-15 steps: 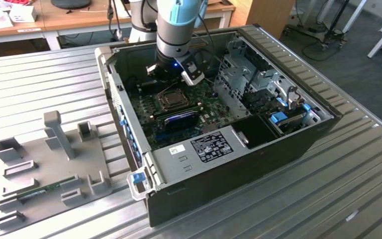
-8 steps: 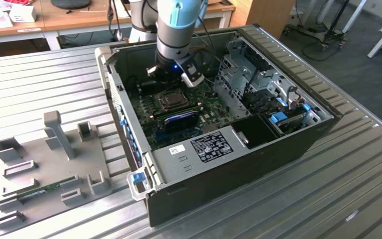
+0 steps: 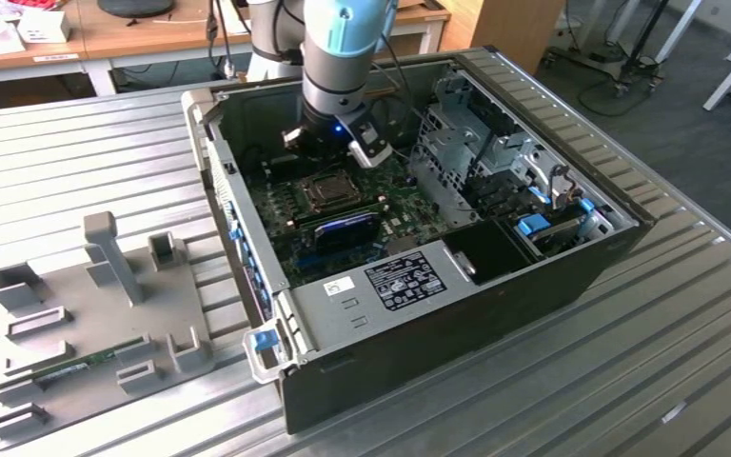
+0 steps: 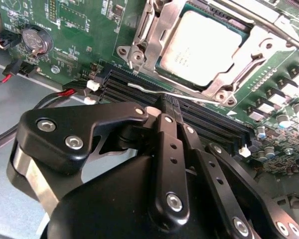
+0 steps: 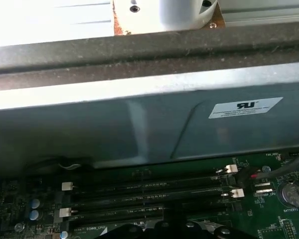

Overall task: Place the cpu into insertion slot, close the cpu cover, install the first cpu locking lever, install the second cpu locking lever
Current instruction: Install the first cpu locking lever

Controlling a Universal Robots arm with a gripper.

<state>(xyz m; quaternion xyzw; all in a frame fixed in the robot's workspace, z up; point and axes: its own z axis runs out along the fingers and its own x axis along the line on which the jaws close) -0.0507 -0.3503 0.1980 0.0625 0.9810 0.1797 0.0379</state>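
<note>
Cpu (image 4: 204, 47) sits in the slot (image 3: 330, 193) with the cover (image 4: 261, 42) down over it, so those two steps look done. Tool (image 4: 164, 105) is closed up, apparently empty, tip right at a thin lever (image 4: 139, 87) just beside the socket. Levers don't look locked yet.

Bright room light; case (image 3: 493, 324) interior shadowed; table (image 5: 50, 20) blown white in first wrist view; cpu (image 4: 204, 47) glary.

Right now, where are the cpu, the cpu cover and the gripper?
cpu (image 4: 204, 47), second wrist view, middle of its grey metal top.
cpu cover (image 4: 246, 57), second wrist view, silvery frame edge beside the chip.
gripper (image 4: 164, 105), second wrist view, at its fingertips.
</note>
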